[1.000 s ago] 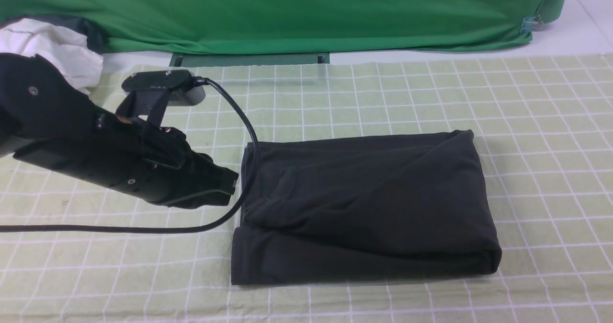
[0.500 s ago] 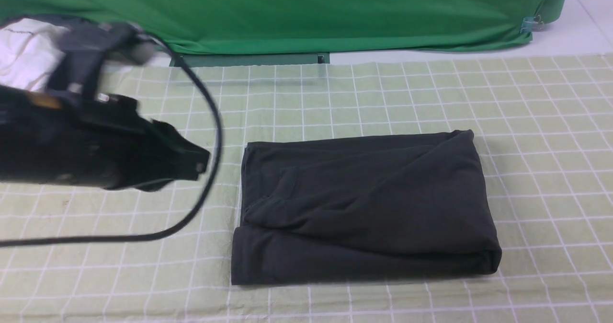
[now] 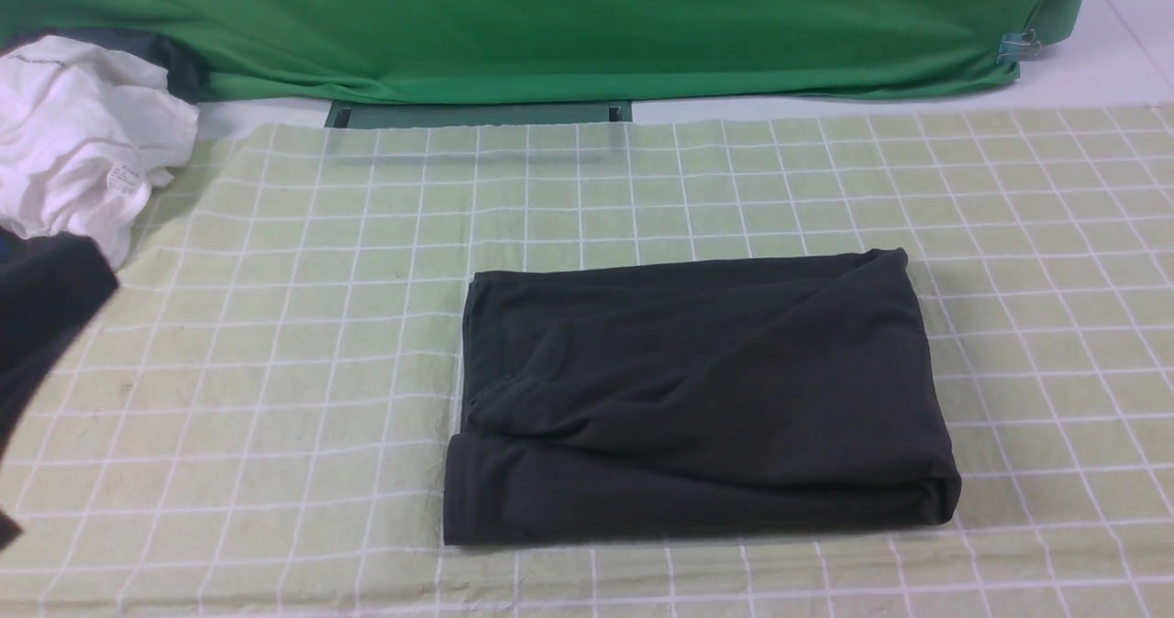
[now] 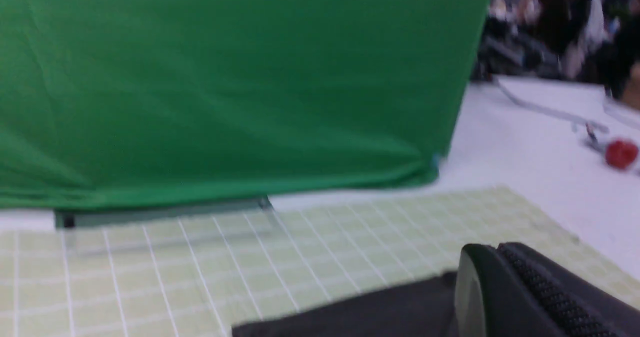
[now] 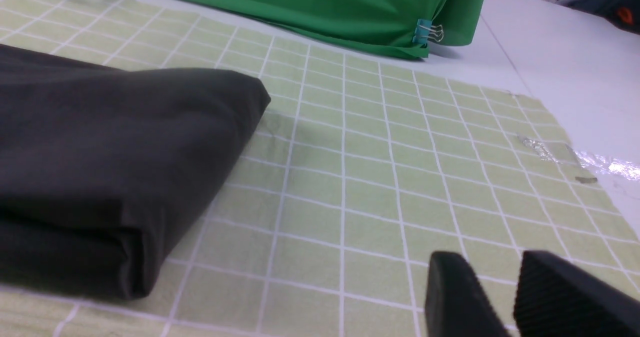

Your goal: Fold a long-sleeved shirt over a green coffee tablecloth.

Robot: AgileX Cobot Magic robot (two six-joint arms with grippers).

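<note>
the right gripper (image 5: 492,297), open and empty, is nearer: the folded shirt (image 3: 706,407) lies leftward of it, its long side running left-right; the left gripper (image 4: 500,249) is closed

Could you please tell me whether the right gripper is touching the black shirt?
Apart. The right wrist view shows bare gridded cloth between the right gripper and the shirt.

From my camera, the shirt (image 3: 715,398) lies on the tablecloth (image 3: 275,325); at ten o'clock from it is a garment (image 3: 83,132).
</note>
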